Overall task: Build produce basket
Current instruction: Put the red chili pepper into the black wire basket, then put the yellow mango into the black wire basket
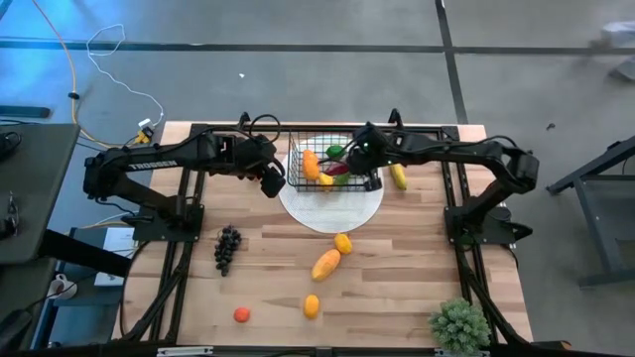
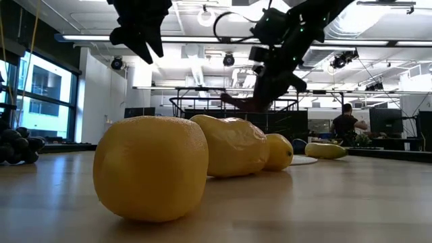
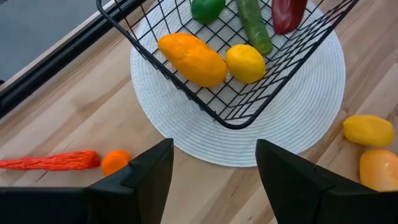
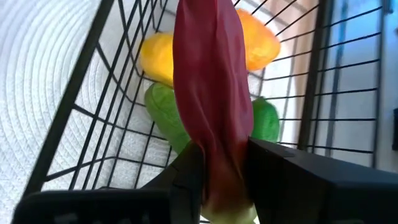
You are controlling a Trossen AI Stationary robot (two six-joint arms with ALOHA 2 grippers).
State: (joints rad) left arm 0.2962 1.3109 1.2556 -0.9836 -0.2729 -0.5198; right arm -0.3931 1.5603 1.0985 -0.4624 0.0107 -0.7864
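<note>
Right end effector [image 4: 219, 186] is pinching a long red pepper [image 4: 211, 93] by its stem end and is hanging it over the open top of the basket [image 1: 298, 178], with the pepper's tip pointing sideways over the produce already inside: an orange mango [image 4: 258, 40], a lemon [image 4: 157, 57] and a green pepper [image 4: 168, 118]. The step in hand looks like the placing of this pepper, and the next move is calling for a release so the pepper is lying among the others. Left end effector [image 3: 214, 171] is waiting with fingers spread just beside the basket's near corner, over the white plate [image 3: 298, 124], gripping nothing. Farther out on the bench [image 1: 397, 297], more produce is waiting to be picked: a banana [image 1: 399, 177] close to the basket, grapes [image 1: 227, 248], a mango, two lemons and what may be a small tomato [image 1: 241, 314].
</note>
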